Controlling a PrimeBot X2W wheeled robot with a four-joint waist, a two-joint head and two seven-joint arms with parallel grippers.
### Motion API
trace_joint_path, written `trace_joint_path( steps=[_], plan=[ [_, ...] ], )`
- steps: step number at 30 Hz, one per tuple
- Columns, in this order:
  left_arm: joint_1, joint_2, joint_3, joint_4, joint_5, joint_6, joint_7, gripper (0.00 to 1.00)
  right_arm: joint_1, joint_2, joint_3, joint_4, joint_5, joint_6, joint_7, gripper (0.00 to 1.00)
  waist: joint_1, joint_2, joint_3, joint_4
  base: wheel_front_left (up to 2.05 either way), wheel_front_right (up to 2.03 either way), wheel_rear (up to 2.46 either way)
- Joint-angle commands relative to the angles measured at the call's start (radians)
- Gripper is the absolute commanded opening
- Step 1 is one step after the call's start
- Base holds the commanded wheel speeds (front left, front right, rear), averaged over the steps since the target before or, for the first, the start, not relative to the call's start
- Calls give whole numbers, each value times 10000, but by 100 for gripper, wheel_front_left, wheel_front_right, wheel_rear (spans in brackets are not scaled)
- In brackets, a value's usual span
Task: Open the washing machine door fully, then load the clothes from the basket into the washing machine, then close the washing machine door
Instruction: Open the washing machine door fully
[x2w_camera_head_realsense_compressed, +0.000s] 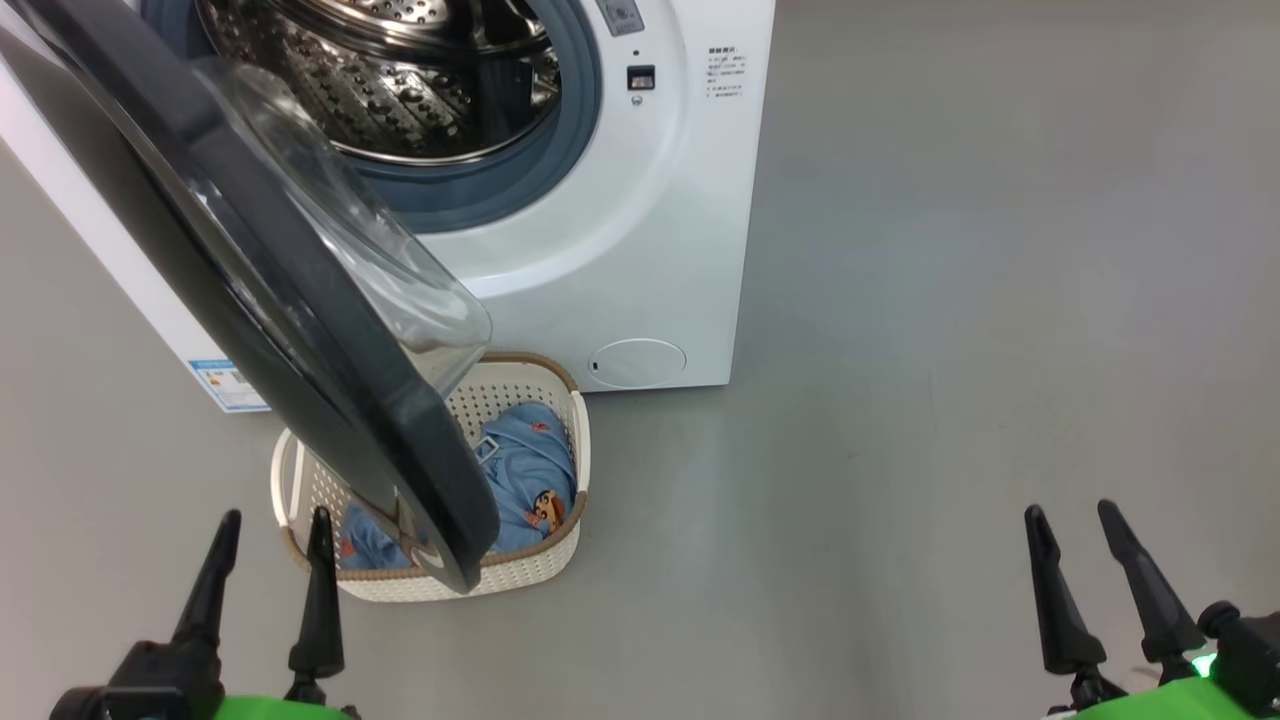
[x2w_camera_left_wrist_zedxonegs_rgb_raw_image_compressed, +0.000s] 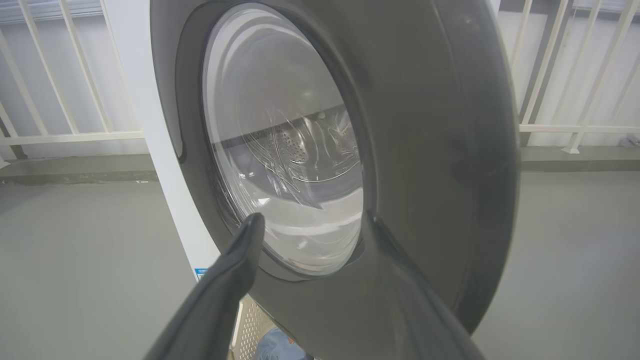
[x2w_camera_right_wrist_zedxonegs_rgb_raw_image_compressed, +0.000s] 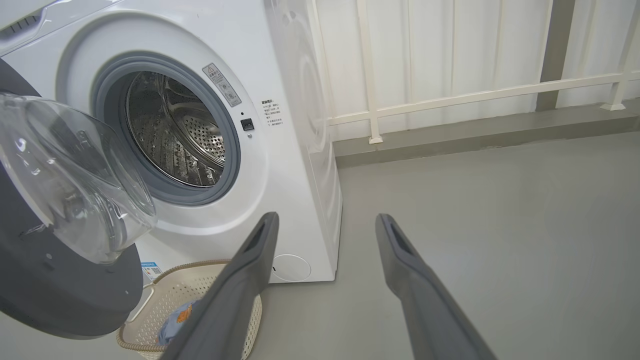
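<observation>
The white washing machine (x2w_camera_head_realsense_compressed: 620, 220) stands at the top of the head view, its steel drum (x2w_camera_head_realsense_compressed: 400, 80) showing. The washing machine door (x2w_camera_head_realsense_compressed: 300, 300), black-rimmed with a clear glass bowl, hangs swung out to about halfway, over the basket (x2w_camera_head_realsense_compressed: 545, 570). Light blue clothes (x2w_camera_head_realsense_compressed: 535, 470) lie in the cream basket on the floor, partly hidden by the door. My left gripper (x2w_camera_head_realsense_compressed: 270, 520) is open, empty, at the lower left, just left of the door's edge; the left wrist view looks at the door's outer face (x2w_camera_left_wrist_zedxonegs_rgb_raw_image_compressed: 425, 125). At the lower right, far from the machine, my right gripper (x2w_camera_head_realsense_compressed: 1075, 515) is open and empty.
Grey floor (x2w_camera_head_realsense_compressed: 950, 300) spreads right of the machine. A white railing (x2w_camera_right_wrist_zedxonegs_rgb_raw_image_compressed: 475, 92) and a low kerb run behind the machine. The machine's small round white flap (x2w_camera_head_realsense_compressed: 637, 362) sits low on its front, just right of the basket.
</observation>
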Motion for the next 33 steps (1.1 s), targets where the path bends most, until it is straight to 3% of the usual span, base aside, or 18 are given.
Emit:
trace_joint_path(
  steps=[1,33],
  plan=[
    [-17,166,369,-328,-25,83,-63,100,92,-67,199,-292,-277,17,-120,100,0,0,-55,-14,0,0,0],
    [358,166,303,-260,32,144,-63,100,535,441,-132,-14,-1184,17,-120,100,0,0,-353,30,0,0,0]
  ],
)
